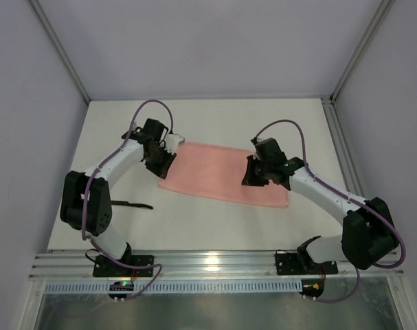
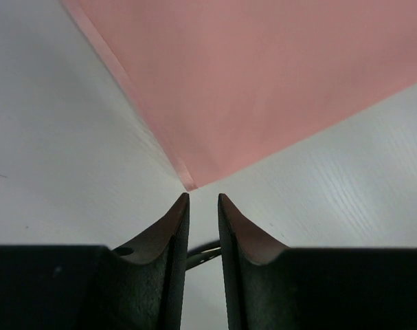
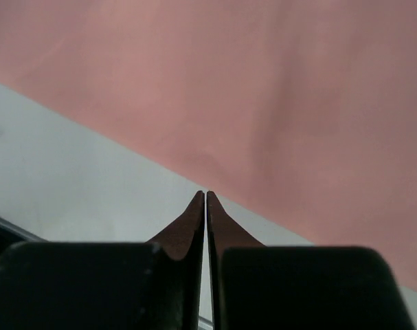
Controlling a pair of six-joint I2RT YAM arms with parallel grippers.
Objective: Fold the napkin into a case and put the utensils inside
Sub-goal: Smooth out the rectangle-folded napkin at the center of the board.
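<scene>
White table [image 1: 215,227]; napkin [image 1: 218,175] corner at left hand [image 1: 160,163], edge at right hand [image 1: 252,176]

Left arm [image 1: 91,199] is covering the 9 o'clock end of the utensils [image 1: 138,204]; too small for telling 1 piece from 2. The napkin [image 2: 263,82] is running off both wrist views at 12 o'clock.
</scene>
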